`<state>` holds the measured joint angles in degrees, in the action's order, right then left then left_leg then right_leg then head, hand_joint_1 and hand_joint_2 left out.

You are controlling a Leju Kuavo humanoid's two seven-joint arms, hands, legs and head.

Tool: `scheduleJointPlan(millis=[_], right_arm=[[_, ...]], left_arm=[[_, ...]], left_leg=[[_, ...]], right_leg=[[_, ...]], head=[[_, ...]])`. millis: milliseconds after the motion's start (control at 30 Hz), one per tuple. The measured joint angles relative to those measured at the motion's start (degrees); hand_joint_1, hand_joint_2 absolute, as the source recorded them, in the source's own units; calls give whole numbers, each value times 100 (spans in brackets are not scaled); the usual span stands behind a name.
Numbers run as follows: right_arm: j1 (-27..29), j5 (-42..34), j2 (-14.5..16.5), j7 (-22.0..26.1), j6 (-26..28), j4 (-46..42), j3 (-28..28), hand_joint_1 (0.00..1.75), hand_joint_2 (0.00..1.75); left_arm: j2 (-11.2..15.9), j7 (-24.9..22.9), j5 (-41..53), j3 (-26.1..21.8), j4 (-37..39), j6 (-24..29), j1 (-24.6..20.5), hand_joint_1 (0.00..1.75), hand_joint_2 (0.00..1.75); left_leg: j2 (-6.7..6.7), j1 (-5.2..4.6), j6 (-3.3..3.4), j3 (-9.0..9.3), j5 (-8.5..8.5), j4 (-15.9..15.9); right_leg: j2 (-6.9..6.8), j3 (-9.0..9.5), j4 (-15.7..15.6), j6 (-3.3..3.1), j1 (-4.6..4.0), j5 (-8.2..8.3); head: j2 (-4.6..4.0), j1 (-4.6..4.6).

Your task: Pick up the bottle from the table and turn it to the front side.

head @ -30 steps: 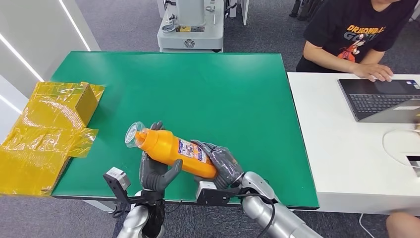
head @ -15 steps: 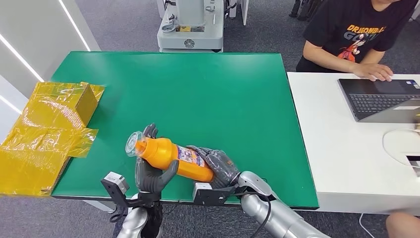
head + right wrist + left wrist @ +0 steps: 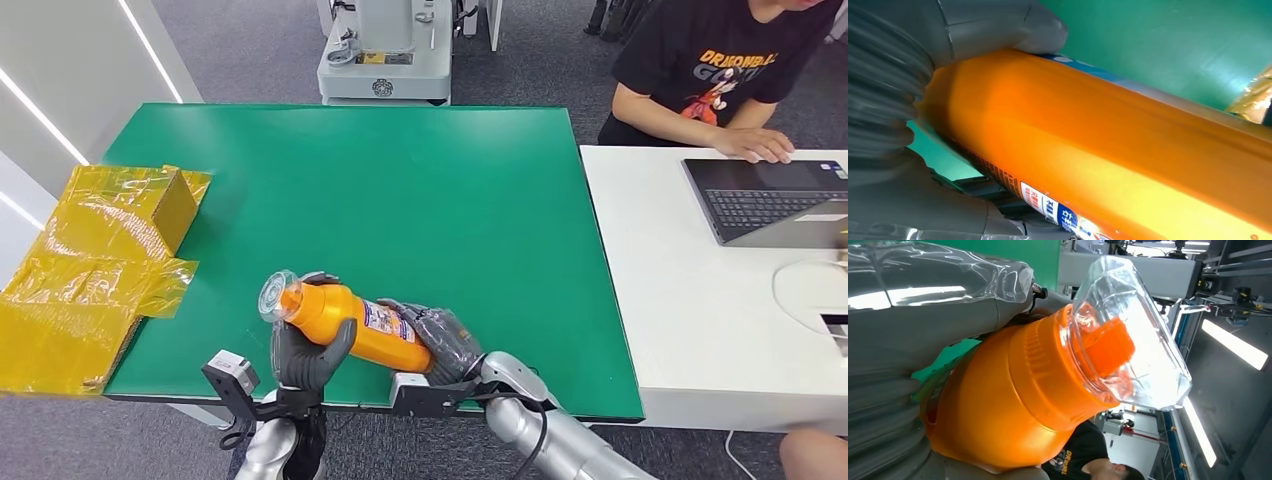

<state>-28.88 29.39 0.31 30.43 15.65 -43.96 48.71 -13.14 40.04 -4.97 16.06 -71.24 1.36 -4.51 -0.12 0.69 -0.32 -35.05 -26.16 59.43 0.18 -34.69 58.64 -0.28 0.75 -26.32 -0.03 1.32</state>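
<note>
The left hand (image 3: pixel 305 355) grips the orange bottle (image 3: pixel 345 323) just below its clear cap (image 3: pixel 274 297). The bottle is tilted, cap end higher, above the green table (image 3: pixel 420 190) near its 6 o'clock edge, its long axis running from 10 to 4 o'clock. The right hand (image 3: pixel 445 340) clamps the base end, so both hands are equally near for the turn.

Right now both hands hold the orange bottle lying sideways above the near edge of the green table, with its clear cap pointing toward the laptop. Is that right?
One thing is wrong: the head view shows the clear cap pointing toward the yellow-taped box, away from the laptop. The rest holds: the left hand and right hand hold the orange bottle sideways above the green table.
</note>
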Motion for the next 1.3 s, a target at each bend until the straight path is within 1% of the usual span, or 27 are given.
scheduleJointPlan(millis=[67, 133, 200, 367, 567, 667, 833, 1033, 1133, 1200, 1267, 1300], right_arm=[[40, -96, 16, 62, 98, -12, -16, 107, 175], [79, -159, 34, 98, 217, -27, -48, 21, 175], [119, -209, 60, 126, 403, -44, -97, 0, 175], [196, -381, 133, 231, 831, -129, -213, 0, 175], [298, -528, 203, 295, 973, -244, -301, 0, 175], [438, -781, 234, 432, 1218, -399, -398, 0, 175], [835, -1262, 262, 630, 1862, -1082, -579, 0, 175], [1436, -1397, 279, 797, 2326, -2012, -653, 0, 175], [1840, -1430, 342, 825, 2425, -2585, -738, 0, 175], [1983, -1422, 361, 781, 2428, -2832, -765, 0, 175], [2072, -1465, 369, 760, 2422, -3003, -794, 0, 175], [2109, -1514, 371, 754, 2409, -3071, -804, 0, 175]], left_arm=[[0, 0, 12, 1, -4, 3, -23, 175, 175], [-1, 0, 21, 7, -5, 14, -55, 175, 175], [-4, 0, 34, 17, -8, 44, -79, 175, 175], [-41, 0, 53, 26, -14, 92, -98, 175, 175], [-50, 0, 53, 31, -15, 98, -109, 175, 175], [-55, 0, 53, 37, -15, 141, -127, 175, 175], [-56, 6, 62, 46, -54, 337, -129, 175, 175], [-15, 7, 368, 46, -499, 548, -84, 175, 175], [97, -3, 670, 40, -963, 627, -140, 175, 175], [163, -11, 769, 33, -1157, 679, -179, 175, 175], [231, -3, 1015, 31, -1303, 868, -192, 175, 175], [290, 4, 1264, 34, -1389, 1056, -200, 175, 175]], left_leg=[[0, 0, 0, 0, 0, 0], [0, 0, 0, 0, 0, 0], [0, 0, 0, 0, 0, 0], [0, 0, 0, 0, 0, 0], [0, 0, 0, 0, 0, 0], [-3, 0, 0, 0, 0, 0], [-3, 0, 0, 0, 0, -1], [-4, 0, 0, -1, -1, -2], [-4, 1, 0, -1, -1, -3], [-3, 1, 0, 0, -1, -4], [-2, 1, 0, 0, 0, -4], [-1, 1, -1, 0, 0, -4]], right_leg=[[0, 0, 0, 0, 0, 0], [-1, 1, 0, 0, 0, 0], [-1, 1, 1, 0, 0, 0], [-1, 2, 0, 0, 0, 0], [-1, 1, 0, 0, 0, 0], [-4, 2, 0, 0, 0, 0], [-3, 0, 0, 0, 0, -1], [-4, -1, -1, 1, 0, -4], [-4, -1, 0, 0, -1, -5], [-3, 0, 0, -1, -1, -6], [-3, 0, 0, -1, -1, -6], [-2, 0, 1, -1, -1, -5]], head=[[1, 1], [1, 1], [0, 1], [1, 1], [1, 1], [1, 1], [1, 1], [1, 1], [1, 1], [1, 1], [0, 0], [0, 0]])
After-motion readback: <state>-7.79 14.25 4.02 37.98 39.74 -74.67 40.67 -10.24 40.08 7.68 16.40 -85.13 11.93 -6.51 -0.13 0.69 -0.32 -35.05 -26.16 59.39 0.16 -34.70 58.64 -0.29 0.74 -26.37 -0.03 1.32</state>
